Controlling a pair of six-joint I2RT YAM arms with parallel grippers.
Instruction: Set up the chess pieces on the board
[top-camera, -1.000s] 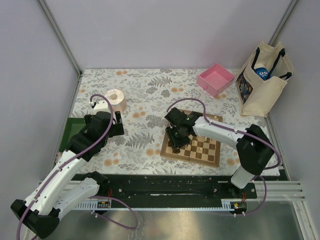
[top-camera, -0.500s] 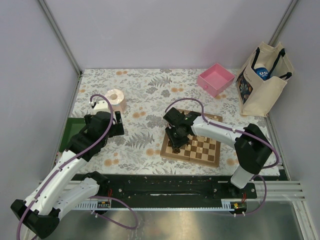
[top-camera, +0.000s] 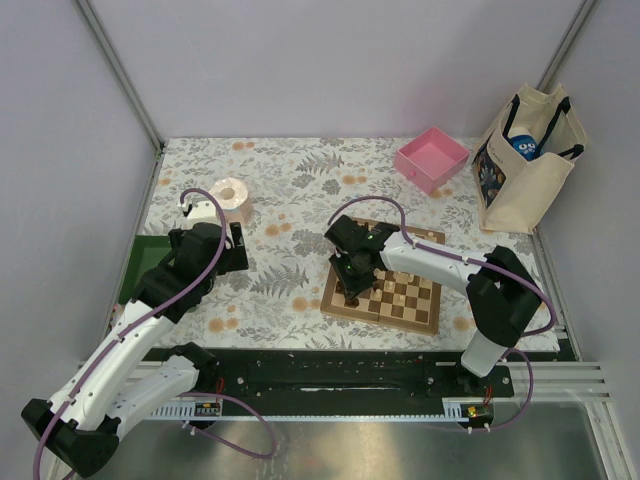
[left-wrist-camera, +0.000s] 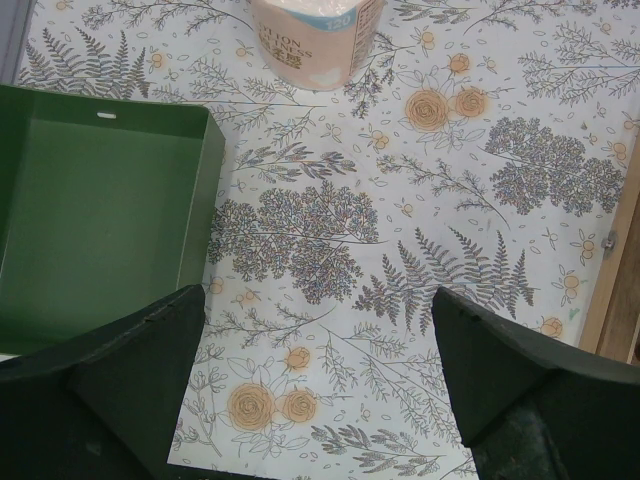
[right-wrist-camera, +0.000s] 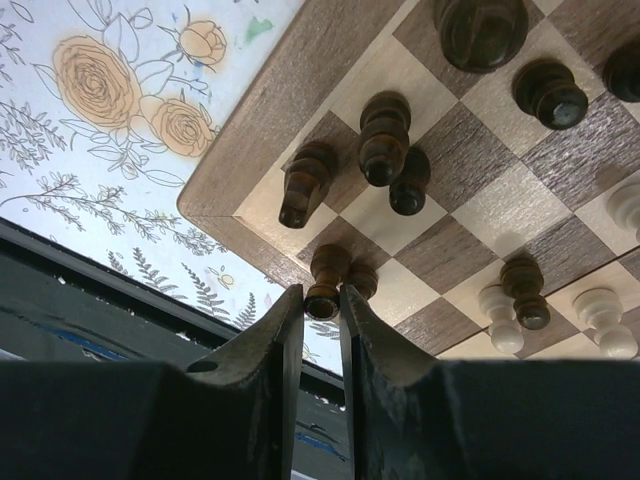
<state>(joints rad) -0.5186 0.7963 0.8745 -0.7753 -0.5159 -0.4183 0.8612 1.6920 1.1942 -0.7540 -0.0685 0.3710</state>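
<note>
The right pincer (right-wrist-camera: 322, 298) has drawn in over the last second. Its jaws stood apart a moment ago and are now down to a sliver, clamped on a small dark brown wooden pawn (right-wrist-camera: 326, 272). That pawn is at the left edge of the square chequered wooden chessboard (right-wrist-camera: 296, 100), close to its near left corner. In the wrist view both black fingers (right-wrist-camera: 278, 345) press the pawn's sides, so I'd call it gripped but not yet lifted; it looks to be down on its square.

From overhead, the right arm has crept a touch toward that left edge as it closed, settling over its target. A second dark pawn (right-wrist-camera: 362, 280) stands just beside the gripped one, near enough to get knocked when the lift comes. That's the worry.

More dark pieces crowd this corner: a knight-like figure (right-wrist-camera: 303, 185), a taller dark piece (right-wrist-camera: 385, 135), and others farther in. Pale tan pieces (right-wrist-camera: 500, 318) sit among them, so the colours are mixed and the set-up looks far from done to me. This grab means one more man is about to travel to its proper square.

The left pincer (left-wrist-camera: 320, 305) is spread wide with nothing in it. It hangs over the floral-print counter (left-wrist-camera: 400, 230) beside a dark green tray (left-wrist-camera: 100, 200), with a peach-wrapped paper roll (left-wrist-camera: 315, 40) beyond. It hasn't budged.
</note>
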